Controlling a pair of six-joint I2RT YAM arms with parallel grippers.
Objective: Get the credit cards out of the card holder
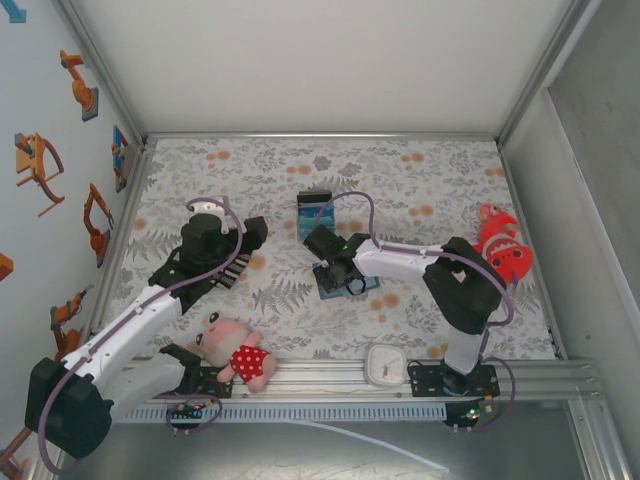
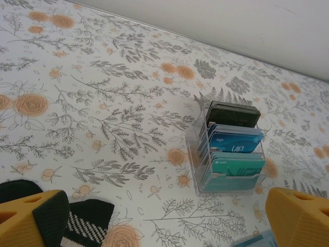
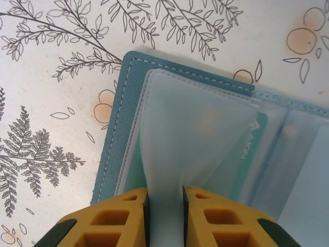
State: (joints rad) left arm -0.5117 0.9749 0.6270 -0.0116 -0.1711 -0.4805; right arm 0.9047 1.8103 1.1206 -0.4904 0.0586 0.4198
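Near edge, 7 o'clock of the floral worktop (image 1: 430,180): pink plush doll (image 1: 236,350) in a red dotted dress. White square dial (image 1: 385,364) sits on the rail at 5 o'clock.

Left gripper (image 2: 167,216) hangs over the left half, jaws released and spread wide, nothing between them. Striped black-and-white sock (image 2: 87,221) lies right under it, at its 7 o'clock in the wrist view.

Right gripper (image 3: 164,216) is at worktop centre, down on the card holder (image 3: 115,134) - open flat, steel-blue cover with white stitching. Jaws are clenched on a translucent inner sleeve (image 3: 190,134), pulled into a taut fold between the pads (image 3: 146,213). One teal card (image 3: 251,139) shows inside the pocket at 2 o'clock of the pinch.

Further out, 11 o'clock of the card holder and apart from it: clear rack (image 2: 198,154) with credit cards (image 2: 236,141) upright in three tiers - teal nearest the left wrist camera, blue in the middle, black at the back.

Red fish plush (image 1: 503,250) lies at the 3 o'clock edge.
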